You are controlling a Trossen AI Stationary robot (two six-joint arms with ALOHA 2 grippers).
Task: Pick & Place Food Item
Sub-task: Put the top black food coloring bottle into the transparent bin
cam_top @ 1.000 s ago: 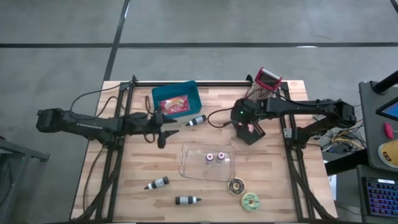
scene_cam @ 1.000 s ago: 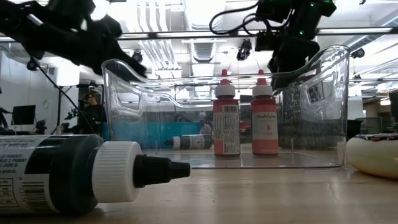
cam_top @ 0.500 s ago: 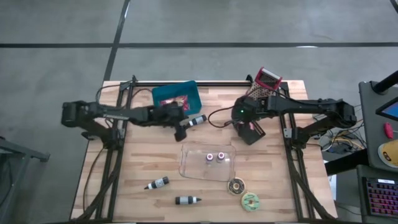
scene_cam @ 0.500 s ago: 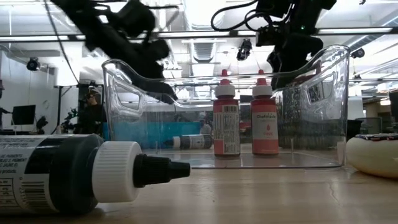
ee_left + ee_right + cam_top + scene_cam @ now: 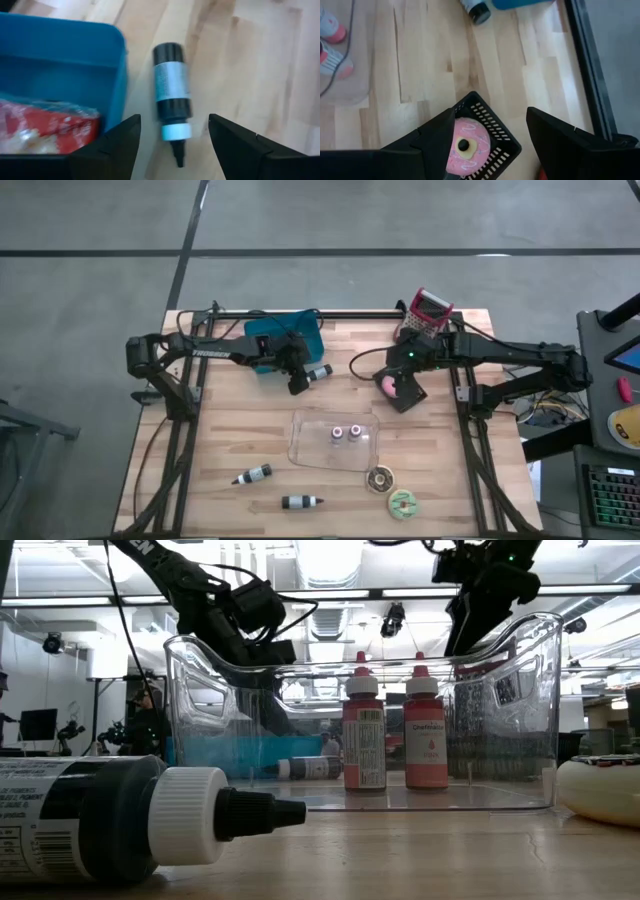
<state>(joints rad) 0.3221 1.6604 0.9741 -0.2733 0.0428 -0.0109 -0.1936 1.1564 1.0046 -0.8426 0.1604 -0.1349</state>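
Swinging back from mid-table, left gripper (image 5: 297, 383) hovered wide over a bottle (image 5: 172, 98) beside the blue bin (image 5: 266, 332). Right gripper (image 5: 398, 380) (also wide) hung above the pink donut (image 5: 464, 148) in its black basket (image 5: 496, 137).

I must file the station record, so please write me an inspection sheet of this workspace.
Surface: wooden table, bare between items.
Job's things: pink donut in black basket; two more donuts near the front edge.
Clutter: clear bin holding two red-capped bottles; three dark bottles lying flat; blue bin; grater.
Grippers: left gripper over a lying bottle, fingers open; right gripper over the basket, fingers open.
Cables: black cable on the table.
Surroundings: grey floor.
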